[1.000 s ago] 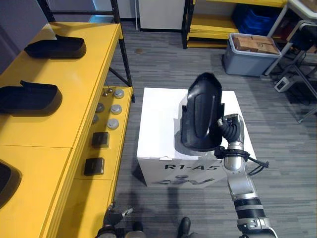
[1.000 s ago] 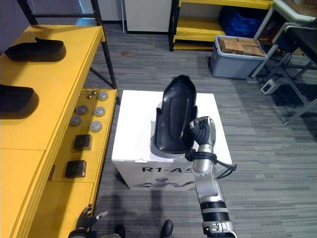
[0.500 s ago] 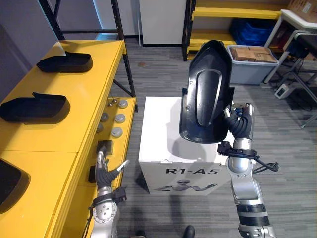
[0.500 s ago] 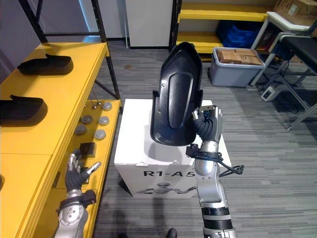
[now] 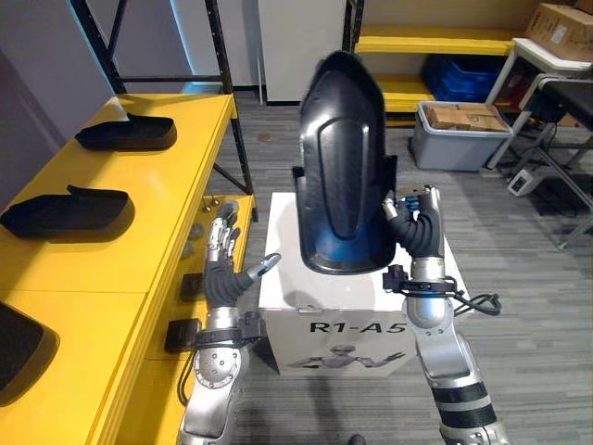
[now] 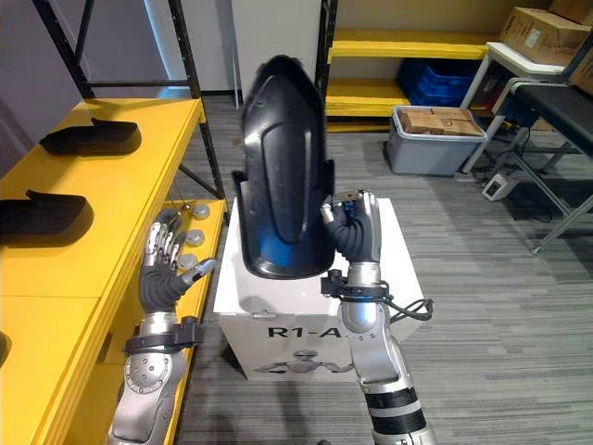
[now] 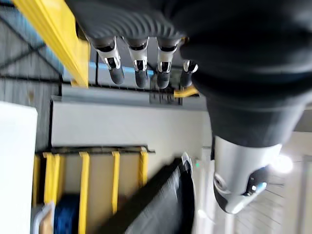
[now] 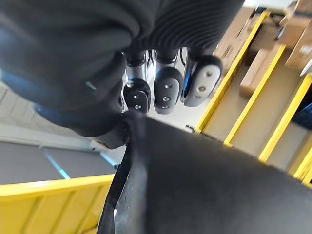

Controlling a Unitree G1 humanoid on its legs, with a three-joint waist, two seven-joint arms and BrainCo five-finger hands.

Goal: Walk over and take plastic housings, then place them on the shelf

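Black plastic housing (image 5: 345,176): upright above white box (image 5: 283,236), clasped by curled fingers of right hand (image 5: 417,227); left hand (image 5: 222,269): fingers straight, empty, left of box; three more housings (image 5: 69,211) on yellow shelf (image 5: 139,241) beyond.

White box (image 5: 371,345) stands near a grey bin (image 5: 454,148).

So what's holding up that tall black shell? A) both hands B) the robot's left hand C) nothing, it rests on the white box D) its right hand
D: the right hand grips the black housing above the white box; the left hand is open, apart.
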